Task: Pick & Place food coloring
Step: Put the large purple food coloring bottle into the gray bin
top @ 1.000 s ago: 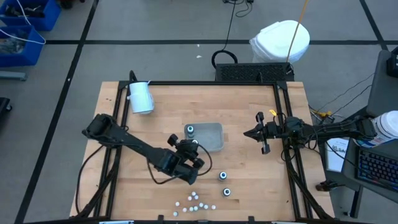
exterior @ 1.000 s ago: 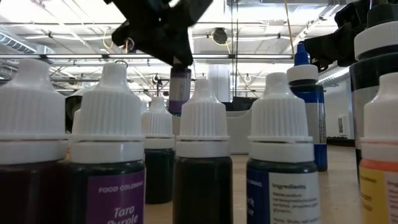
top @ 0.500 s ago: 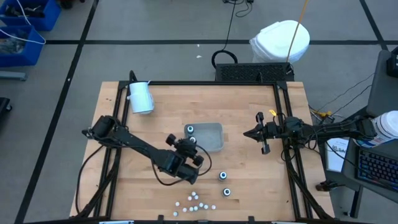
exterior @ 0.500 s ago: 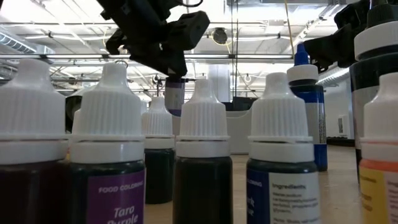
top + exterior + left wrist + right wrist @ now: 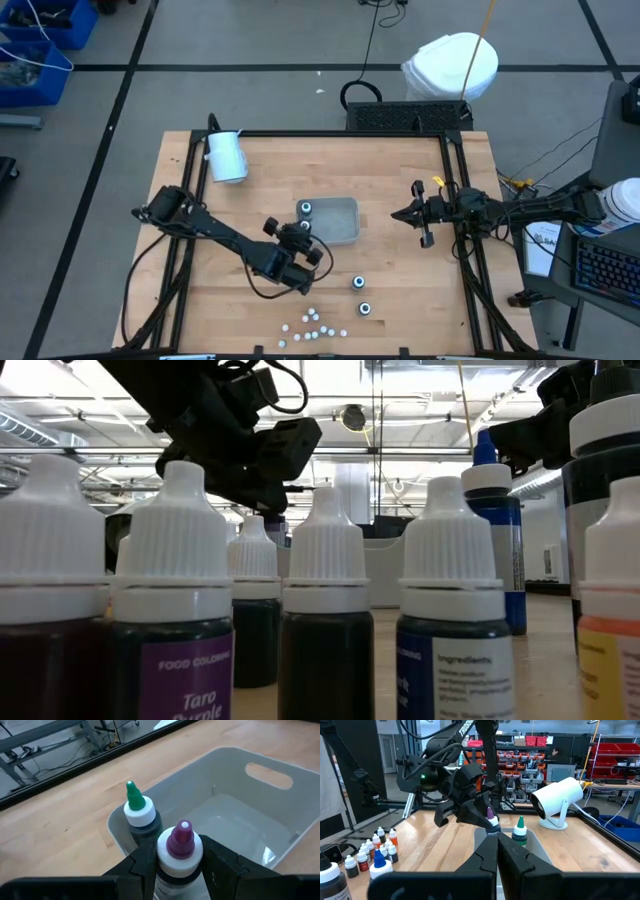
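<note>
Left tool (image 5: 177,865) pinching purple-capped bottle (image 5: 179,851) (apparently above tray (image 5: 260,795)), right tool (image 5: 496,862) pressed together.

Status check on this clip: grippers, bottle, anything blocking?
Left gripper shut on purple-tipped bottle at tray edge. Green-tipped bottle already inside. Right gripper idle at table's right, shut. Nothing blocking.

Tray (image 5: 345,222): table centre.
Bottle in tray (image 5: 306,209): its 9 o'clock end.
Held bottle (image 5: 180,851): at tray's 8 o'clock.
Small bottles (image 5: 314,326): table's 6 o'clock edge.
</note>
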Robot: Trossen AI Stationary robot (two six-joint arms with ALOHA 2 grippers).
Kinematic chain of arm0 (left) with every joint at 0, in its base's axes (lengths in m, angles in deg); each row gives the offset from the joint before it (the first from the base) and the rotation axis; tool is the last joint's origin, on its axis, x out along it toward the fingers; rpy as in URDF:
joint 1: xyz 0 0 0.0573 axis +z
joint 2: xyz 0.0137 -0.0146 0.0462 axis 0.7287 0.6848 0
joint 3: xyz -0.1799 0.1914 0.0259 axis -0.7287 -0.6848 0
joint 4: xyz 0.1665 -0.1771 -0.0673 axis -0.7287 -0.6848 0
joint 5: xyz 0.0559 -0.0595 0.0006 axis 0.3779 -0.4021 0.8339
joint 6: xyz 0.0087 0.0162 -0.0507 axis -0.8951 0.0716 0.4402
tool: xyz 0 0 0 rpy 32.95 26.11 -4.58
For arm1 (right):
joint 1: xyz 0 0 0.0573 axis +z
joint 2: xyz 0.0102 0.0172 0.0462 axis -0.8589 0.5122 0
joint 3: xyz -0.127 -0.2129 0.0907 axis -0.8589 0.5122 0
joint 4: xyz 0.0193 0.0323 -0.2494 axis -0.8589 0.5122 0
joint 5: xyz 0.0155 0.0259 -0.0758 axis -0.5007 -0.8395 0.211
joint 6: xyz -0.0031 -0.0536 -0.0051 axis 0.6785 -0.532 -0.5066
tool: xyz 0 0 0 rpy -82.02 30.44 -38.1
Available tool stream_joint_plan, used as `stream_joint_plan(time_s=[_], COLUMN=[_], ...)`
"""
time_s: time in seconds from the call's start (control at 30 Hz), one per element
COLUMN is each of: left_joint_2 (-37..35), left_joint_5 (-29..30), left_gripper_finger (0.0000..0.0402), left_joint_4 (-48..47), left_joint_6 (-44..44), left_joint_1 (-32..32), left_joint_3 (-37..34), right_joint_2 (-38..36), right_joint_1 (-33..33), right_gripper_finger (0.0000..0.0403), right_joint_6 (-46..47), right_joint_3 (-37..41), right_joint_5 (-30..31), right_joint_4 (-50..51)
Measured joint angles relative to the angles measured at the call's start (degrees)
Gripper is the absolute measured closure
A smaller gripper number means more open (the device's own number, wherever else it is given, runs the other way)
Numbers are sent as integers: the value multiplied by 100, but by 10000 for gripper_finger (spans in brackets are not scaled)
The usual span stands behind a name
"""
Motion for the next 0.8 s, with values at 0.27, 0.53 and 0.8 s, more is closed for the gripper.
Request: stream_joint_plan(time_s=[0.27,0.53,0.8], left_joint_2=[0,0,86], left_joint_5=[-162,-233,-447], left_gripper_finger=[268,268,268], left_joint_4=[233,229,231], left_joint_6=[-343,-412,-448], left_joint_1=[111,146,234], left_joint_3=[-8,-8,-17], right_joint_2=[1,1,-1], right_joint_1=[1,2,2], right_gripper_finger=[403,403,403], right_joint_6=[0,0,0], right_joint_3=[0,-1,-1], right_joint_5=[1,1,1], right_joint_4=[0,0,0])
